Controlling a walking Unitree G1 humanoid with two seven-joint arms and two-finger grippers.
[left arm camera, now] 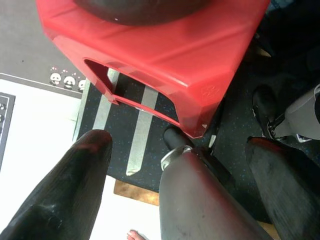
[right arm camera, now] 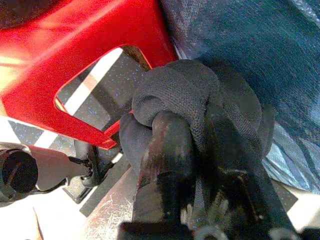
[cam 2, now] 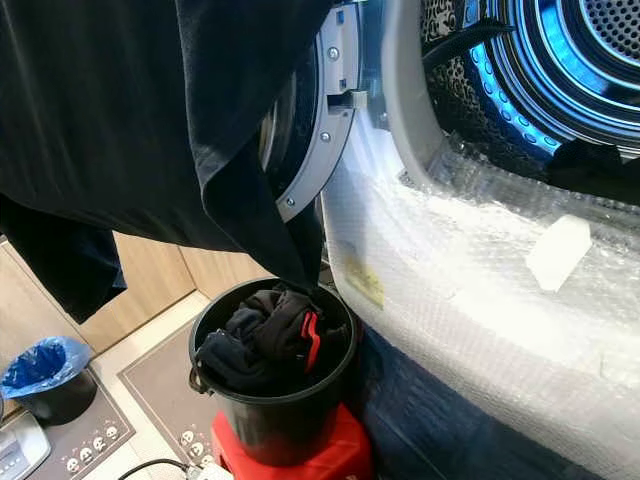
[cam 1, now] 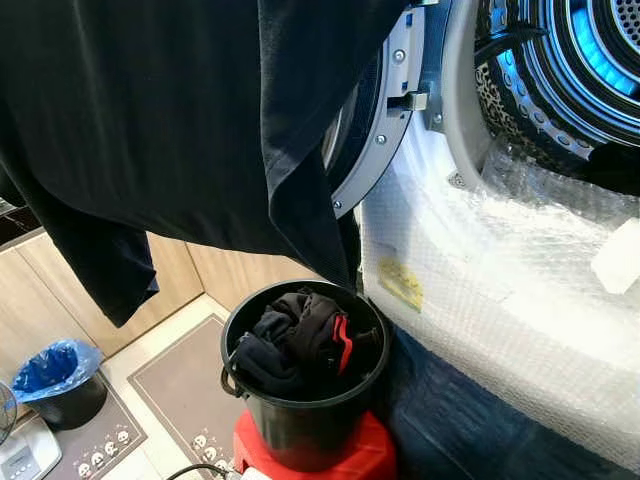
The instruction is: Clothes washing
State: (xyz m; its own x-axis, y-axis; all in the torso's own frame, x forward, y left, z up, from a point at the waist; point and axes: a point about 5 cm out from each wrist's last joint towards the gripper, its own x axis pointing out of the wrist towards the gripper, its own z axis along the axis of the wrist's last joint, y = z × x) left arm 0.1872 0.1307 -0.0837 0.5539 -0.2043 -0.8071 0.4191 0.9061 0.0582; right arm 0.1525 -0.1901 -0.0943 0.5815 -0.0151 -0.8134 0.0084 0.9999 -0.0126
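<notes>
Red stool point(cam 1: 345, 457) on dark floor mat point(left arm camera: 150, 130), black bucket point(cam 1: 300, 415) atop it

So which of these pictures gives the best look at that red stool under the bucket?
The left wrist view: the red stool shows its top, side cutout and a corner up close. The right wrist view shows one side with a cutout, partly behind the dark cloth in the right gripper. The eye views catch its top edge beneath the black bucket.

Matt black cloth garment point(cam 1: 170, 120); glossy black plastic bucket point(cam 1: 300, 425) on smooth red plastic stool point(left arm camera: 165, 55); crinkly clear bubble wrap point(cam 1: 500, 310) (over the washer front); shiny ribbed metal drum point(cam 2: 560, 70).
</notes>
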